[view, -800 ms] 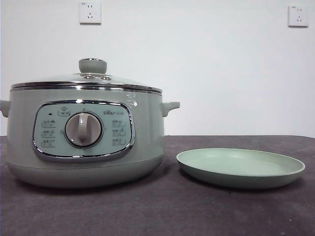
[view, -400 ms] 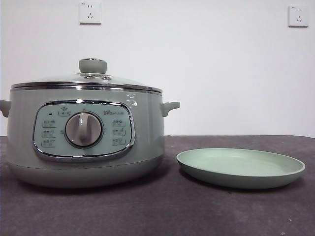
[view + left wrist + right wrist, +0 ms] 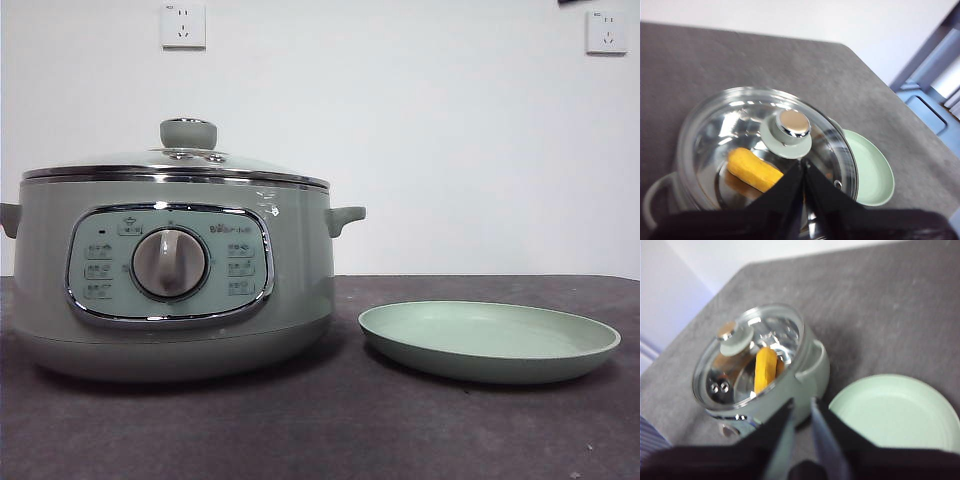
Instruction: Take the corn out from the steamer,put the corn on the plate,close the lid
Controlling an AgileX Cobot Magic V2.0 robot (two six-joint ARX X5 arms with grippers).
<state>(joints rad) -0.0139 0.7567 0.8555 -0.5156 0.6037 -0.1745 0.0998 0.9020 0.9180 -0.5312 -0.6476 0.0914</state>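
Observation:
The pale green steamer (image 3: 170, 290) stands on the left of the table with its glass lid (image 3: 175, 165) on. The corn (image 3: 752, 170) lies inside and shows through the glass; the front view does not show it. The empty pale green plate (image 3: 490, 340) sits just right of the pot. My left gripper (image 3: 804, 161) hovers above the lid, shut with nothing in it, a little short of the knob (image 3: 787, 131). My right gripper (image 3: 802, 402) hangs high above the plate's right side, its jaws a narrow gap apart and empty. The corn (image 3: 765, 369) shows in that view too.
The dark grey table (image 3: 330, 430) runs to a white wall with two sockets (image 3: 183, 25) (image 3: 606, 32). A black arm tip (image 3: 575, 2) shows at the top right of the front view. A blue frame (image 3: 930, 85) stands past the table's edge.
A black arm tip has come into the top right of the front view. The steamer, lid and plate have not moved.

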